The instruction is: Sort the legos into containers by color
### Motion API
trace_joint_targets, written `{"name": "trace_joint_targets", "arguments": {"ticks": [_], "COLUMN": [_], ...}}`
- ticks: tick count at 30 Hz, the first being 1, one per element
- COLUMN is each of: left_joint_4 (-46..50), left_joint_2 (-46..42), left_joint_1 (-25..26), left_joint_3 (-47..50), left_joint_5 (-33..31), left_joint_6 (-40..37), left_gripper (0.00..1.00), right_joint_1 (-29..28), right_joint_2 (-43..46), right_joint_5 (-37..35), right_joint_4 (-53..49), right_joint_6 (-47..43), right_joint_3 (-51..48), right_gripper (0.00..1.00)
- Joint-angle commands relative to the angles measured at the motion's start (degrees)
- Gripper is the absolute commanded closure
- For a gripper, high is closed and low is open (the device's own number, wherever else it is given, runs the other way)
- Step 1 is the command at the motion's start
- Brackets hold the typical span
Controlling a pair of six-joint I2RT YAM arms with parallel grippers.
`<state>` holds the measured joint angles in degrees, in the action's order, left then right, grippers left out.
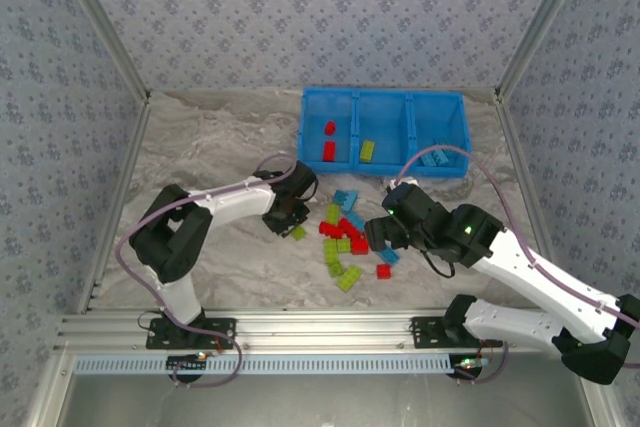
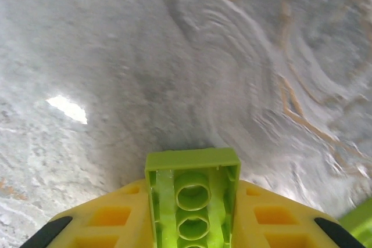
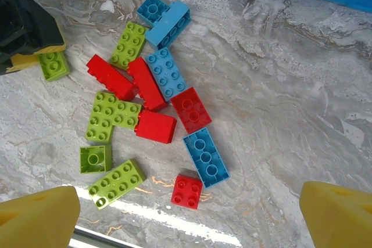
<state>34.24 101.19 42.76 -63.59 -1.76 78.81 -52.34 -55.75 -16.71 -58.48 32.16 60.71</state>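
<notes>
Brick in lime green [image 2: 192, 184] is pinched between the left fingers [image 2: 104, 219], low over the tabletop [image 2: 174, 56]. Best to lift it clear and release it above the blue bin's [image 1: 385, 95] middle compartment, beside the green one [image 1: 367, 150]. Right fingers [image 3: 40, 213] hang spread apart over the loose pile [image 3: 157, 103].

Our right end effector [image 3: 189, 213], fingers [image 3: 38, 216] wide apart, hangs over red, green and blue bricks [image 3: 152, 100] on the tabletop [image 3: 290, 120].
</notes>
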Motion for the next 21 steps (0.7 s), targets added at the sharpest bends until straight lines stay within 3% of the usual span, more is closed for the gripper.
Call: {"name": "trace_joint_targets", "arguments": {"ticks": [1, 5, 10, 14, 21], "left_joint_4": [-4.3, -10.3, -13.0, -11.9, -1.0], "left_joint_2": [-8.2, -10.6, -2.0, 8.5, 32.3], "left_joint_1": [2.7, 7.1, 7.5, 6.5, 5.6], "left_joint_3": [-2.7, -9.8, -23.6, -36.7, -70.4], "left_joint_5": [-2.6, -5.5, -4.2, -6.7, -10.8], "left_joint_6": [-10.1, -26.6, -41.5, -48.1, -55.3], "left_gripper": [0.75, 0.75, 0.78, 0.78, 0.75], "right_joint_1": [-0.7, -0.7, -0.7, -0.6, -0.6], "right_joint_2": [1.6, 4.2, 7.6, 9.3, 13.0], "right_joint_5": [1.3, 1.0, -4.6, -6.6, -7.1], "right_joint_4": [2.4, 7.2, 7.1, 3.8, 0.4], "right_joint_6": [0.1, 0.3, 2.0, 5.1, 8.4], "right_joint_3": [0.8, -0.3, -0.7, -1.0, -2.4], "right_gripper": [0.0, 0.0, 0.0, 0.0, 0.0]}}
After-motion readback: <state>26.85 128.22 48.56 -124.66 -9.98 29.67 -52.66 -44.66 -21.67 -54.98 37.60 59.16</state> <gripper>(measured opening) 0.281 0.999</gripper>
